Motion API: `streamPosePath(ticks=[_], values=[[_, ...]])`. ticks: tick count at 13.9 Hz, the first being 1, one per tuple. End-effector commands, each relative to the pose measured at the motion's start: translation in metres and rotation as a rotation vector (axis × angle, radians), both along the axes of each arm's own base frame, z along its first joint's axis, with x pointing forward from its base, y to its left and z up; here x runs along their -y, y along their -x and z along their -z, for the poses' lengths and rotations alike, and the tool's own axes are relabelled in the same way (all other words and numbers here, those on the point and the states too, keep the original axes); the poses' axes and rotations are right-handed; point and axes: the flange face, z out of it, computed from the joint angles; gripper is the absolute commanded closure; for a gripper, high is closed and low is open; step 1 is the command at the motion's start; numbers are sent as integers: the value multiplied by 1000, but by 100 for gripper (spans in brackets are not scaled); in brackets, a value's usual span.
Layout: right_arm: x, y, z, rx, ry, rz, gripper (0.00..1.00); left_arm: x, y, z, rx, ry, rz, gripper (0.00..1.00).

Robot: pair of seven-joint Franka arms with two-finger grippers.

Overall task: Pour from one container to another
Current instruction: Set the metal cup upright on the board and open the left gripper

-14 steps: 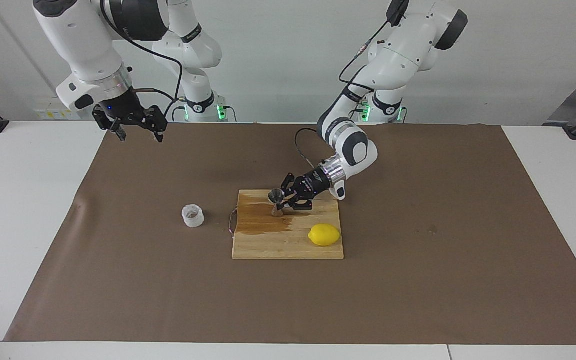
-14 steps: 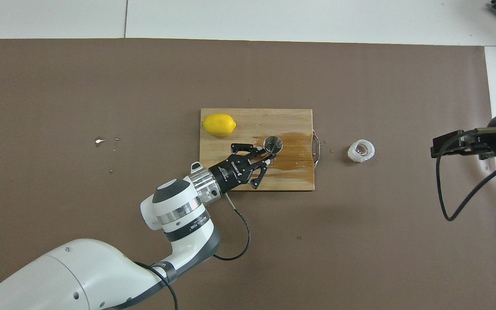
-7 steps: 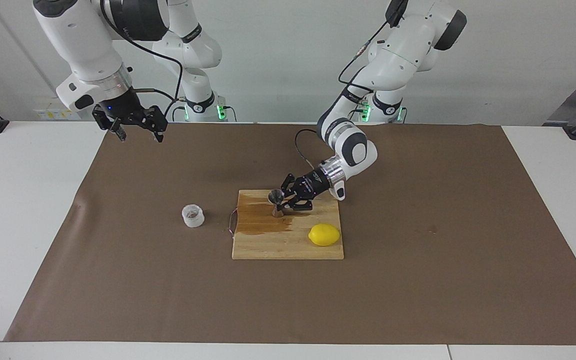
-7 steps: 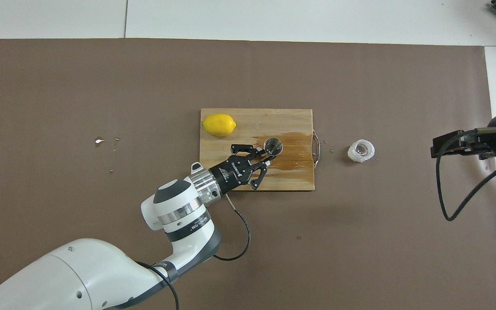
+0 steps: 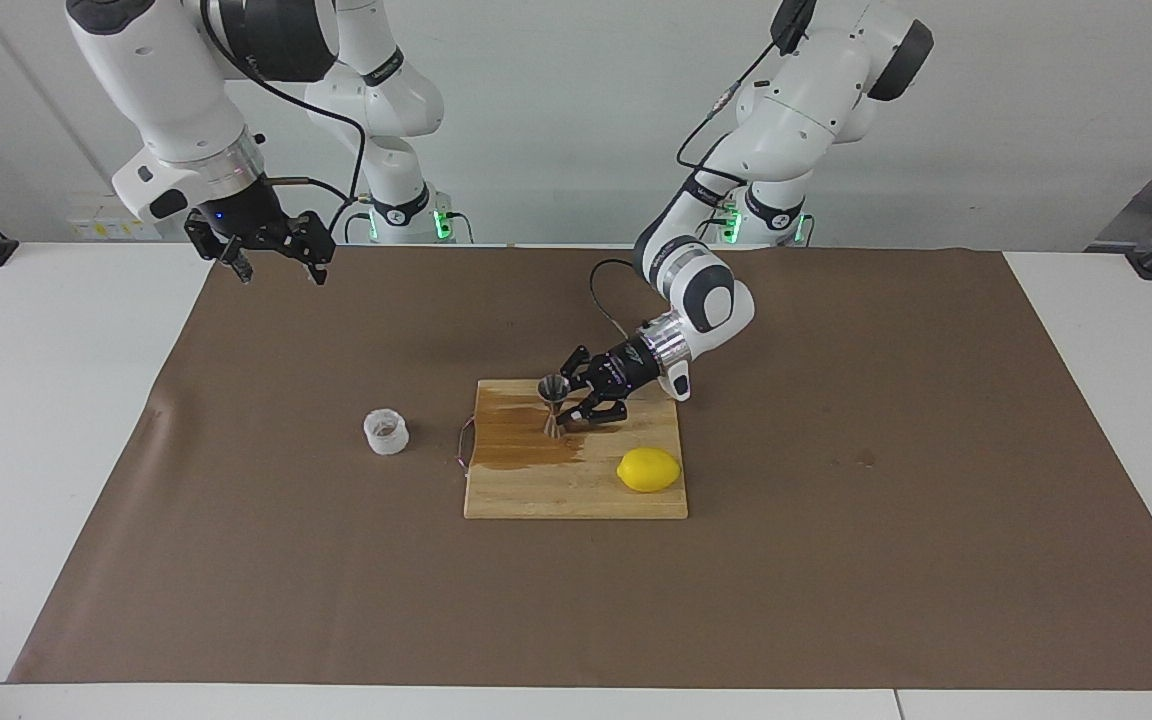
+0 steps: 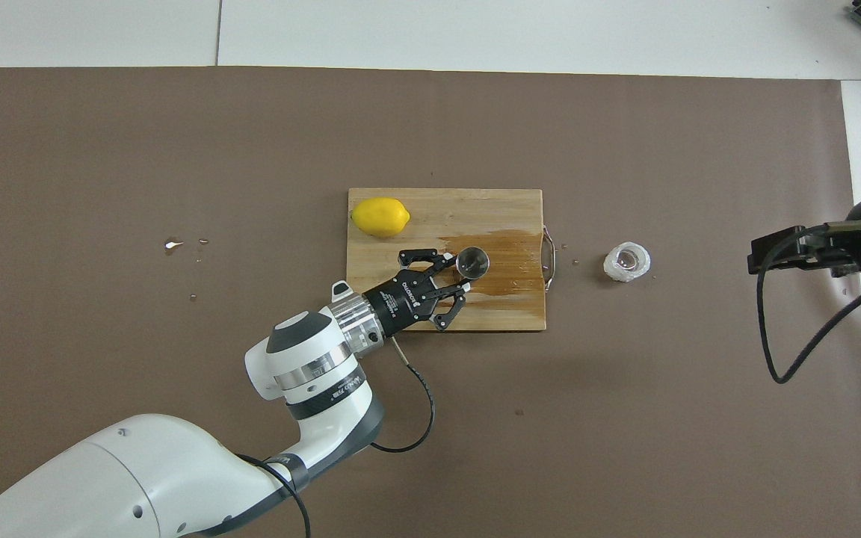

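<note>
The steel jigger (image 5: 553,390) stands upright on the wet part of the wooden cutting board (image 5: 576,492). My left gripper (image 5: 565,406) is opening around the jigger's narrow waist, coming in low from the left arm's end. In the overhead view the jigger's open mouth (image 6: 473,261) shows just past the left gripper (image 6: 461,274). The translucent ribbed plastic cup (image 5: 385,432) stands on the brown paper beside the board, toward the right arm's end, also in the overhead view (image 6: 627,261). My right gripper (image 5: 279,270) waits open and empty, high over the paper's side edge at its own end.
A lemon (image 5: 649,470) lies on the board's corner toward the left arm's end, farther from the robots than the jigger. A dark wet stain (image 6: 509,265) spreads across the board. The board's metal handle (image 6: 548,258) faces the cup. Small droplets (image 6: 173,243) lie on the paper.
My left gripper has opened a little around the jigger. The cup, lemon and right arm have not moved.
</note>
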Motion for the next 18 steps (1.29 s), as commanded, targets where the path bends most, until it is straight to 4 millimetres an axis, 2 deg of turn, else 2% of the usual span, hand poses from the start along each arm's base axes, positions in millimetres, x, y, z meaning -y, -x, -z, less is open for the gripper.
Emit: streamPosePath(ticks=[1, 2, 9, 18], values=[[2, 2, 1, 12, -12, 19, 0, 1, 1, 1, 9, -19, -11, 15], [2, 2, 1, 10, -12, 20, 0, 0, 1, 1, 13, -21, -10, 0], [2, 2, 1, 12, -12, 19, 0, -11, -12, -3, 106, -58, 34, 0], [2, 1, 2, 10, -12, 19, 0, -19, -26, -29, 155, -2, 36, 0]])
